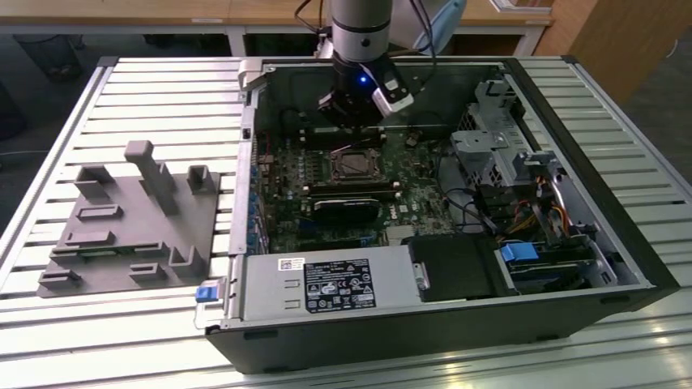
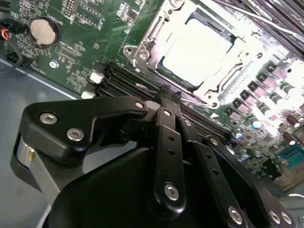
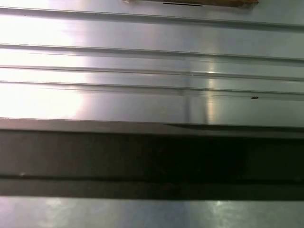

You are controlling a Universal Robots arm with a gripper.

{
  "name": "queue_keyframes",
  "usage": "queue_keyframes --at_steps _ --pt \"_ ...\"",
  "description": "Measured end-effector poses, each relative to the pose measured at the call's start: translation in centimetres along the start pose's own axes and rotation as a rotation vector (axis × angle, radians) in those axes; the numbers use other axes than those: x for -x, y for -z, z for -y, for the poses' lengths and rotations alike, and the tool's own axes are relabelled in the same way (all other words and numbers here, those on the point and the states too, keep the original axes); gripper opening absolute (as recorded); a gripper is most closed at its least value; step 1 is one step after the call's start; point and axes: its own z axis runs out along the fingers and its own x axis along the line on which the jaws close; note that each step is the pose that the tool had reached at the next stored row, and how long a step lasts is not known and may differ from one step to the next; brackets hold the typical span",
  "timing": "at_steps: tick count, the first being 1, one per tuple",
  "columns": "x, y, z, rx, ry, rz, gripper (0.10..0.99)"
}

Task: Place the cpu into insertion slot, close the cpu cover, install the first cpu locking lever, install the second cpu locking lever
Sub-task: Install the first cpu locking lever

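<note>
A ribbed metal table (image 1: 130, 81) catches bright glare; wooden desks (image 1: 216, 12) stand behind it

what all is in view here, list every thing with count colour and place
computer case: one, black, open on the slatted table
slatted table: one, silvery, under everything
circuit board: one, green, inside the case
cpu: one, silvery, seated in the insertion slot
cpu cover: one, silvery frame, around the cpu
coin cell: one, silvery, on the board
fixture block: one, grey, at the exterior view's left of the case
gripper: one, black, above the board beside the socket
</note>
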Motion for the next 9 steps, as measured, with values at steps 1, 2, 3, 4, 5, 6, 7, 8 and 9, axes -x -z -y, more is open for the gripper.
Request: queue_keyframes --at_steps 1,2,3,4,5,6,7,8,9 --pt "0.12 -0.08 -0.03 0.0 -0.001 -0.0001 0.106" --pt "0.23 -0.18 -0.06 0.0 -0.001 0.0 0.106" --pt "0.36 -0.3 -0.1 0.0 -0.002 -0.0001 0.106" --pt "0.47 -0.41 -0.13 0.0 -0.002 0.0 0.106" --pt "0.56 -0.52 -0.16 0.0 -0.002 0.0 0.106" --pt "0.64 -0.62 -0.18 0.0 -0.003 -0.0001 0.106" --pt "0.7 -0.73 -0.2 0.0 -0.003 -0.0001 0.106" --pt "0.74 -0.83 -0.2 0.0 -0.003 -0.0001 0.106" --pt "0.79 -0.94 -0.21 0.0 -0.003 -0.0001 0.106"
